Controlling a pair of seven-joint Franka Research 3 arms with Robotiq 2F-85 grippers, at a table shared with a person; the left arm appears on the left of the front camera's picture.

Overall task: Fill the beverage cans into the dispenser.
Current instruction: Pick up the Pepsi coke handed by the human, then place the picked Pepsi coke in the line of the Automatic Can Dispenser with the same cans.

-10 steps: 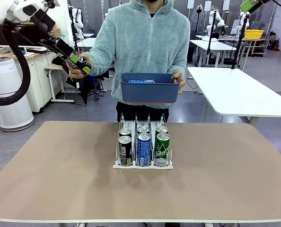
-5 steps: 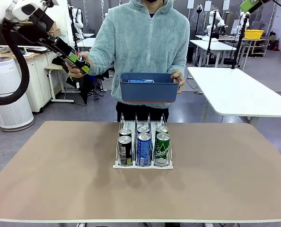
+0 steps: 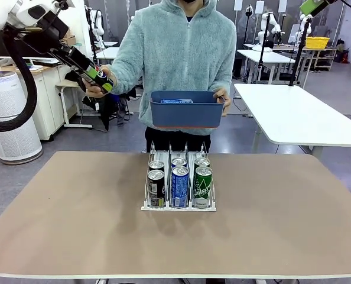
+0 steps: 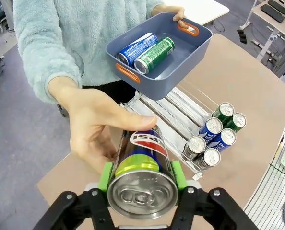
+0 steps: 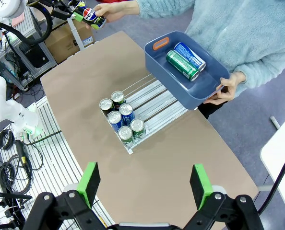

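Now, your dispenser [image 3: 178, 207] stands centred on the table [image 3: 75, 225], holding six cans [image 3: 179, 183]. The right wrist view looks down into the person's blue bin [image 5: 164, 72], where two cans [image 5: 185, 60] lie; the front view faces its wall. Your left gripper [image 4: 141, 175], raised high, clamps a dark can [image 4: 142, 153] that the person's hand [image 4: 92, 124] also holds. Your right gripper [image 5: 145, 184] gapes wide, empty.

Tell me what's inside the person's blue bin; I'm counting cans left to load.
The blue bin holds two cans lying side by side: a blue can and a green can. Its floor around them is bare.

Front camera looks across the table [image 3: 57, 225]; wrist cameras (high up) share the dispenser [image 5: 157, 103].
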